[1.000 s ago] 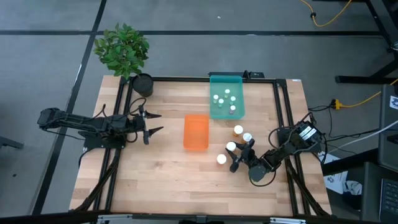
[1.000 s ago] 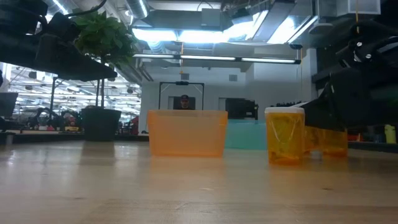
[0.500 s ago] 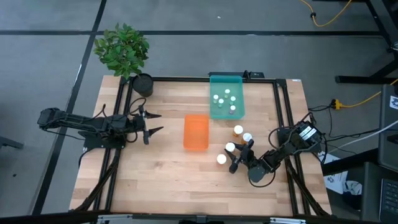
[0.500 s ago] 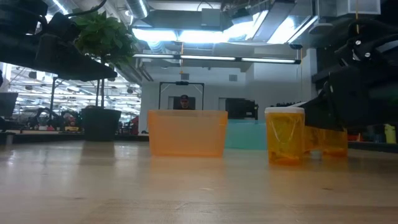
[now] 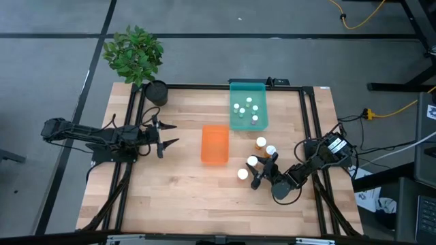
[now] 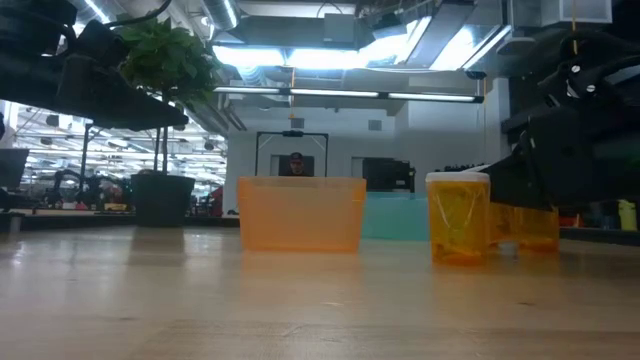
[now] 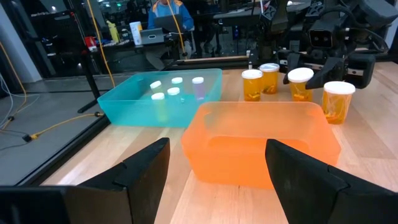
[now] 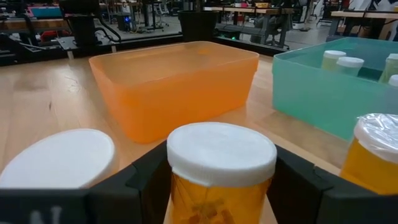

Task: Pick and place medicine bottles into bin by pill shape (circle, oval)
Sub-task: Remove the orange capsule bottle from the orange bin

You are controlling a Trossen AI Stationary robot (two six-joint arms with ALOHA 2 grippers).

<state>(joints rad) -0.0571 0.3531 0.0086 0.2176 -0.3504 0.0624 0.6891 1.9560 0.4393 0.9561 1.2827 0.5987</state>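
Note:
Three white-capped amber medicine bottles (image 5: 253, 161), (image 5: 242, 174), (image 5: 270, 150) and one more (image 5: 261, 142) stand upright on the wooden table right of the orange bin (image 5: 214, 144). My right gripper (image 5: 264, 170) is open and low over the table, with a finger on either side of the middle bottle (image 8: 221, 152). I see no touch. The neighbouring bottles show beside it in the right wrist view (image 8: 59, 158), (image 8: 376, 155). My left gripper (image 5: 170, 134) is open and empty at the table's left, pointing at the orange bin (image 7: 261, 140).
A teal bin (image 5: 248, 122) at the far middle holds several small white-capped bottles (image 5: 244, 107). The orange bin holds nothing. A potted plant (image 5: 136, 58) stands at the far left corner. Bare wood lies along the near edge.

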